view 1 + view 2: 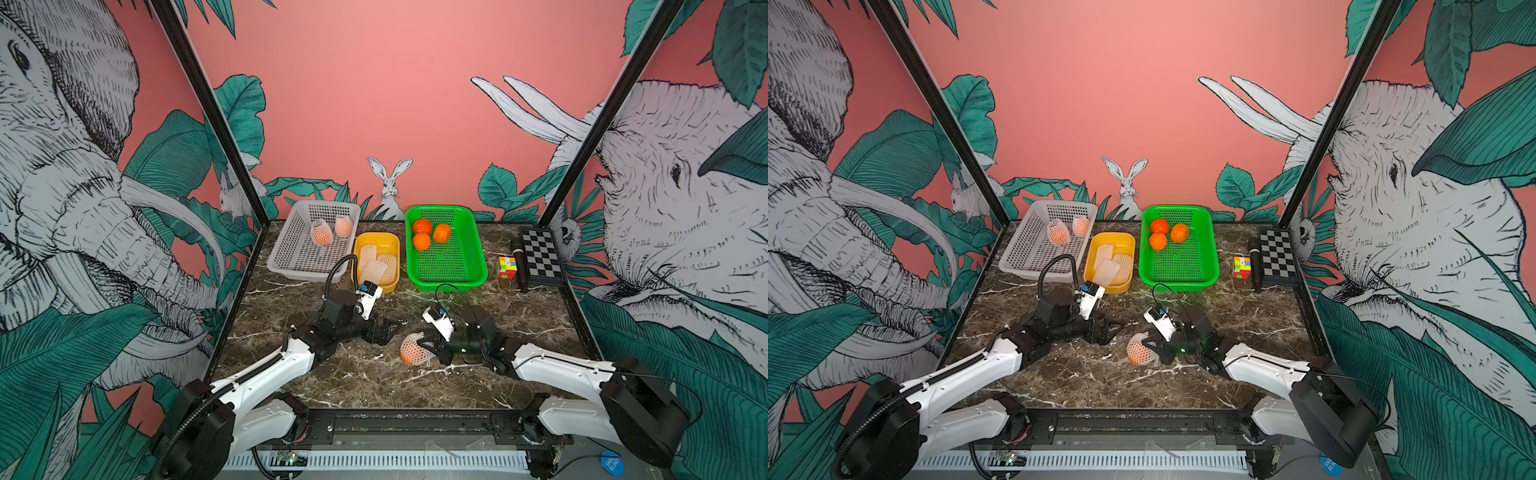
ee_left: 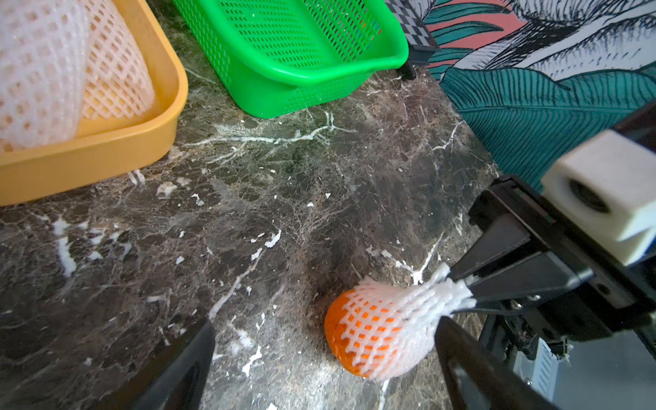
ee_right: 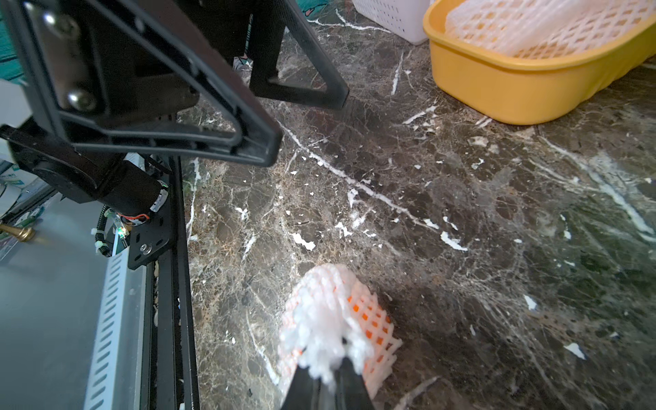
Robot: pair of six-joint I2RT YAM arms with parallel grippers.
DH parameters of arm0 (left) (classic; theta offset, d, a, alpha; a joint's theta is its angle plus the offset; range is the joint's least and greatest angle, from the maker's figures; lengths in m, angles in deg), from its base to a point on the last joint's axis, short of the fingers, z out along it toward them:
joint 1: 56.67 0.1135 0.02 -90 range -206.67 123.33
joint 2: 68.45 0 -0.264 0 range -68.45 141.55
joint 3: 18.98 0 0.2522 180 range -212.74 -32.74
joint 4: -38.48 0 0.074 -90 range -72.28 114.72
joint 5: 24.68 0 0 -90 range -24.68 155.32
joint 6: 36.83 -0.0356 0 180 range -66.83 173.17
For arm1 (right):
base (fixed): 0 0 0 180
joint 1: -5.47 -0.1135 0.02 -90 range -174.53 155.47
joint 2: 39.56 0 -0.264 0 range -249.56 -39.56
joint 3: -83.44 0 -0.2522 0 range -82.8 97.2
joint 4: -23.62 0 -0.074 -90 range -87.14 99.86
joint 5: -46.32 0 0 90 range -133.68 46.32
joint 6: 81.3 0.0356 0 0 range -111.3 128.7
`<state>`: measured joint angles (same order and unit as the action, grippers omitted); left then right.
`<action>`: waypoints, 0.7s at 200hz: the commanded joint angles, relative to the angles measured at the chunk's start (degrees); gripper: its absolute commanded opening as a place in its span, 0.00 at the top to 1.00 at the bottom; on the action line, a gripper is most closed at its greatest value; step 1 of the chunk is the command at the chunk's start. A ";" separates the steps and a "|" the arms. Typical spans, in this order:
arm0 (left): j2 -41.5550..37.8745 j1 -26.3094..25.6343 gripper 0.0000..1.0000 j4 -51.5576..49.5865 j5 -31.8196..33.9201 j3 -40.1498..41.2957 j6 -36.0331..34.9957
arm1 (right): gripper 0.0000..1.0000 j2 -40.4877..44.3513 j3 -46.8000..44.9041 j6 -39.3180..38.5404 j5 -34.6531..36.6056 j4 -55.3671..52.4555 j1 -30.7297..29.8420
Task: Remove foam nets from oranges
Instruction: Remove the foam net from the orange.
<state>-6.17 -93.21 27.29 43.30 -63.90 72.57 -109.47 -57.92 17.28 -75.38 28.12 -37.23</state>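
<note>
Right hand clenched on the bunched end of a foam net, orange inside, lying on the tabletop. Left hand spread wide and empty, just beside. Behind: empty nets in yellow tray, netted oranges in white basket, bare oranges in green basket.

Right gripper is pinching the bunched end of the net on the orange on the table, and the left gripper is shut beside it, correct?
Not the left gripper: it is open, fingers spread wide, as the right wrist view shows. The rest stands: the right gripper is shut on the bunched end of the foam net around the orange on the table.
</note>
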 commanded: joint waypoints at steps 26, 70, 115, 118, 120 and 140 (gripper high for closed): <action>-2.24 0.33 0.02 -3.30 -2.69 -3.05 -5.31 | 0.92 1.73 3.36 0.51 -1.43 -3.71 1.49; -4.00 0.32 0.05 -6.71 -6.98 -5.55 -13.42 | 0.94 4.61 5.20 2.55 -7.19 -5.58 4.72; -4.11 0.24 0.07 -11.70 -15.30 -9.07 -22.53 | 0.94 7.56 7.06 3.30 -14.56 -8.20 7.36; -4.12 0.24 0.07 -11.97 -15.53 -9.31 -22.98 | 0.94 7.85 7.00 3.28 -14.65 -8.23 7.43; -4.10 0.24 0.07 -12.21 -15.69 -9.52 -23.30 | 0.94 8.10 6.88 3.28 -14.76 -8.11 7.45; -3.88 0.15 0.06 -14.41 -17.00 -11.35 -25.71 | 0.94 10.56 6.06 3.24 -14.98 -7.76 7.45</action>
<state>-9.04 -93.21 17.00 31.03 -72.25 53.10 -101.60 -51.89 20.12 -87.01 20.34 -29.97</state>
